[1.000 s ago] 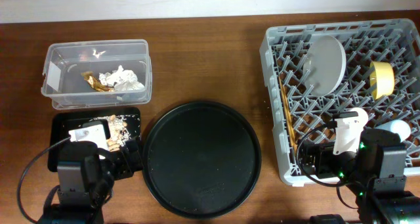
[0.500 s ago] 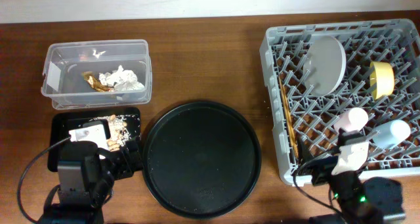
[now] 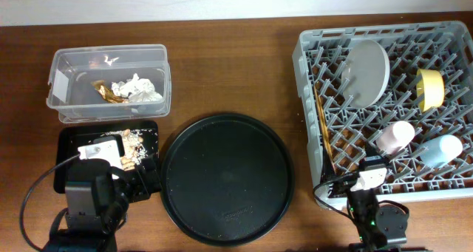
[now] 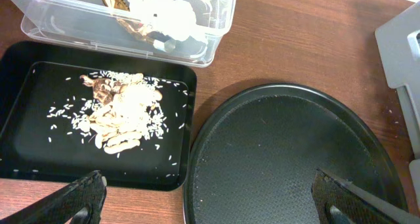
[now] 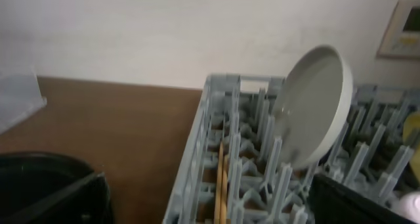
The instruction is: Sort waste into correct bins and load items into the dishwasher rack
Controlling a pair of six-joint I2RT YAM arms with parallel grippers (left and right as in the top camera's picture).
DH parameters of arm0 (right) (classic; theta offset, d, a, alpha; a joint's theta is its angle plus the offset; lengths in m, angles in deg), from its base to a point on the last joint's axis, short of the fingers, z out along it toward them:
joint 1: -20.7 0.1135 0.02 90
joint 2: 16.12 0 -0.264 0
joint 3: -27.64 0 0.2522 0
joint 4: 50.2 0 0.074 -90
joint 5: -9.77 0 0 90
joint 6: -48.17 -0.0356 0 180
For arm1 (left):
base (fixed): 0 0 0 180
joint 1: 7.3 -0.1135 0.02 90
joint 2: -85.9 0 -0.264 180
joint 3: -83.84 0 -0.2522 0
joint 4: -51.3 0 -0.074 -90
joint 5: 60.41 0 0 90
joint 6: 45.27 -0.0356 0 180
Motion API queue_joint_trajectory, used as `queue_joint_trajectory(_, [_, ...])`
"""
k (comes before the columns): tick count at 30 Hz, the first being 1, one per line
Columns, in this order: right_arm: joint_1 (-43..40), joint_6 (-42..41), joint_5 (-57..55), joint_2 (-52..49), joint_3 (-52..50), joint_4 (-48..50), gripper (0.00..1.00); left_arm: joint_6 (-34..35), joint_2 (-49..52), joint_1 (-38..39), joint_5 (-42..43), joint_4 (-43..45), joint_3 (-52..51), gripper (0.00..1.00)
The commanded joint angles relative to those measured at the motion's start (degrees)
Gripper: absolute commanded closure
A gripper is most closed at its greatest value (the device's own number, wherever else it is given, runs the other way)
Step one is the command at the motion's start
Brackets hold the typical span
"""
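The clear tub [image 3: 66,67] holds white tissue [image 3: 137,88] and a gold wrapper [image 3: 106,92]. The shallow black tray [image 3: 74,137] holds tan food scraps [image 3: 133,145]; both show in the left wrist view, the tray [image 4: 26,152] and the scraps [image 4: 121,115]. The grey rack [image 3: 303,41] holds the plate [image 3: 367,72] upright, the yellow bowl [image 3: 429,88], pink cup [image 3: 393,137], blue cup [image 3: 440,150] and chopsticks [image 3: 321,130]. My left gripper [image 4: 213,201] is open and empty above the gap between the two black trays. My right gripper [image 5: 210,204] is open and empty at the rack's near left corner.
A large round black tray [image 3: 228,178] lies between the bins and the rack, close to the shallow tray's right side. The tub stands just behind the shallow tray. A pale wall runs along the table's far edge.
My right arm has moved lower at the rack's near left corner. The pink cup, covered before, now lies uncovered beside the blue cup. The left arm has not moved.
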Motion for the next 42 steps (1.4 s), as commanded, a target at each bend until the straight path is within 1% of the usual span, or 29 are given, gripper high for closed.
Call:
queue_joint_trajectory(1, [-0.48, -0.2, -0.5, 0.5, -0.42, -1.57, 0.02, -0.68, -0.2, -0.04, 0.22, 0.09, -0.22, 0.01])
queue_joint_trajectory(22, [-0.48, -0.2, -0.5, 0.33, -0.42, -1.57, 0.02, -0.72, -0.57, -0.04, -0.22, -0.35, -0.68, 0.01])
queue_joint_trajectory(23, [-0.48, -0.2, -0.5, 0.33, -0.42, -1.57, 0.02, -0.72, -1.99, -0.04, -2.03, -0.2, -2.14, 0.01])
queue_joint_trajectory(25, [-0.48, -0.2, -0.5, 0.33, -0.42, -1.57, 0.02, -0.74, -6.23, -0.04, -2.86, 1.03, -7.61, 0.01])
queue_joint_trajectory(26, [-0.48, -0.2, -0.5, 0.33, -0.42, -1.57, 0.02, -0.76, -8.41, -0.04, -2.89, 2.84, -10.54, 0.01])
queue_joint_trajectory(30, [-0.48, -0.2, -0.5, 0.33, -0.42, -1.57, 0.01, -2.49, -21.75, -0.04, -2.29, 21.7, -28.39, 0.01])
queue_joint_trajectory(32, [-0.48, -0.2, -0.5, 0.33, -0.42, -1.57, 0.02, -2.62, -25.88, -0.04, -1.6, 28.89, -34.16, 0.01])
queue_joint_trajectory(34, [-0.48, -0.2, -0.5, 0.33, -0.42, -1.57, 0.02, -2.97, -30.38, -0.04, -0.83, 39.39, -40.98, 0.01])
queue_joint_trajectory(36, [-0.48, -0.2, -0.5, 0.33, -0.42, -1.57, 0.02, -6.14, -34.47, -0.04, -0.57, 50.18, -46.8, 0.01])
queue_joint_trajectory(38, [-0.48, -0.2, -0.5, 0.33, -0.42, -1.57, 0.02, -10.78, -37.44, -0.07, 0.11, 56.89, -50.38, 0.01])
queue_joint_trajectory(40, [-0.48, -0.2, -0.5, 0.33, -0.42, -1.57, 0.02, -13.9, -37.81, -0.04, 1.46, 58.51, -51.6, 0.01])
queue_joint_trajectory(42, [-0.48, -0.2, -0.5, 0.33, -0.42, -1.6, 0.02, -16.15, -37.81, -0.13, 2.21, 54.42, -51.69, 0.01])
